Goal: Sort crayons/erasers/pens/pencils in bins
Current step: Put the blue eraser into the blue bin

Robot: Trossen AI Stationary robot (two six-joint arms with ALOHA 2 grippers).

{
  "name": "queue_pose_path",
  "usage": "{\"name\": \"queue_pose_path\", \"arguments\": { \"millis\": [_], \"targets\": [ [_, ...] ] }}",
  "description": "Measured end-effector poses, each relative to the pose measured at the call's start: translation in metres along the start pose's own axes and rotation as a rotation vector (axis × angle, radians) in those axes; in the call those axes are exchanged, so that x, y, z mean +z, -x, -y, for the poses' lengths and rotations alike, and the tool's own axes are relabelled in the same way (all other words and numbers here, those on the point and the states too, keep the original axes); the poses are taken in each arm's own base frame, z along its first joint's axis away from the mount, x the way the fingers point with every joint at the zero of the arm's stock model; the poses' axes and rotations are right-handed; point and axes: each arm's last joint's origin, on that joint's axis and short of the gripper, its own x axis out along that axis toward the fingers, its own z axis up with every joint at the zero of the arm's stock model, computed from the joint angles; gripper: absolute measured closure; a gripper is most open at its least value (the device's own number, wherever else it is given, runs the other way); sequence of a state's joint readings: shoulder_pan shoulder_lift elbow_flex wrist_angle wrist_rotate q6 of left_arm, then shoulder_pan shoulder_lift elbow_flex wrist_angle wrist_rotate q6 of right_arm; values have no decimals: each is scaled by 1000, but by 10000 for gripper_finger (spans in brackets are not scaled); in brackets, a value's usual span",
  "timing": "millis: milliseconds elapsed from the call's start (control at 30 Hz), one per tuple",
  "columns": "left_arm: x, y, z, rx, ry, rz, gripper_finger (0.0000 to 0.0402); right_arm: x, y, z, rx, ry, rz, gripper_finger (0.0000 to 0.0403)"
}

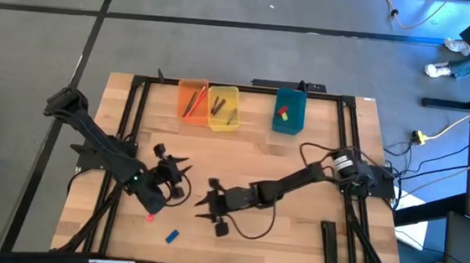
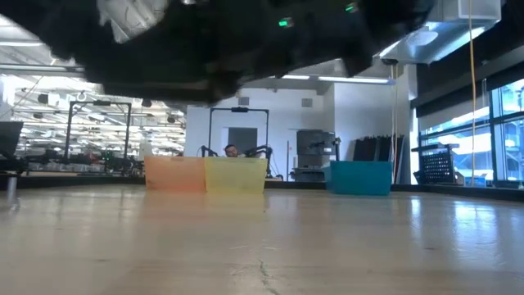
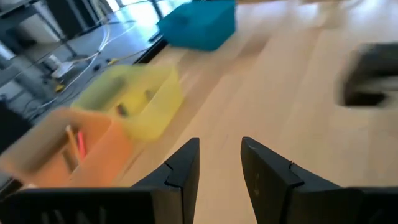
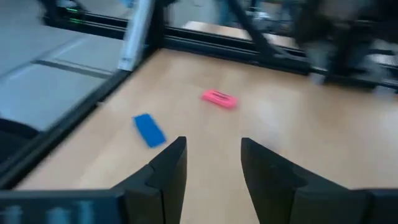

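Observation:
Three bins stand at the table's far edge: orange (image 1: pixel 192 100), yellow (image 1: pixel 223 107) and teal-blue (image 1: pixel 289 110). The teal bin holds a red and a yellow eraser (image 1: pixel 283 113). A pink eraser (image 1: pixel 150 218) and a blue eraser (image 1: pixel 172 236) lie flat on the wood near the front left; both also show in the right wrist view, pink (image 4: pixel 219 98) and blue (image 4: pixel 148 129). My left gripper (image 1: pixel 178 171) is open and empty, facing the bins (image 3: pixel 134 106). My right gripper (image 1: pixel 206 200) is open and empty, above the table and facing the two loose erasers.
A long black bar (image 1: pixel 329 242) lies near the front right. The orange bin holds pencils (image 1: pixel 194 101), and the yellow bin holds dark sticks (image 1: pixel 219 106). A black frame (image 1: pixel 136 107) borders the table. The two grippers are close together at mid-table.

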State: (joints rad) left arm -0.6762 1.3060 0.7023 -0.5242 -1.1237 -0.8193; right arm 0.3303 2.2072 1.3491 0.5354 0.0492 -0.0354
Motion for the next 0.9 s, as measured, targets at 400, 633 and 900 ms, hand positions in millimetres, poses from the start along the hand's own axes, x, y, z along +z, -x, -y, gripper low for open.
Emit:
{"name": "queue_pose_path", "arguments": {
  "millis": [400, 633, 900],
  "targets": [
    [-66, -28, -37, 165, 213, -74, 292, -5, -77, -7, 280, 144, -24, 238],
    [-68, -29, -38, 175, 227, -75, 292, -14, -110, -7, 377, 165, -43, 190],
    [-68, -29, -38, 174, 227, -76, 292, -30, -130, 1, 449, 92, -53, 194]
  ]
}}
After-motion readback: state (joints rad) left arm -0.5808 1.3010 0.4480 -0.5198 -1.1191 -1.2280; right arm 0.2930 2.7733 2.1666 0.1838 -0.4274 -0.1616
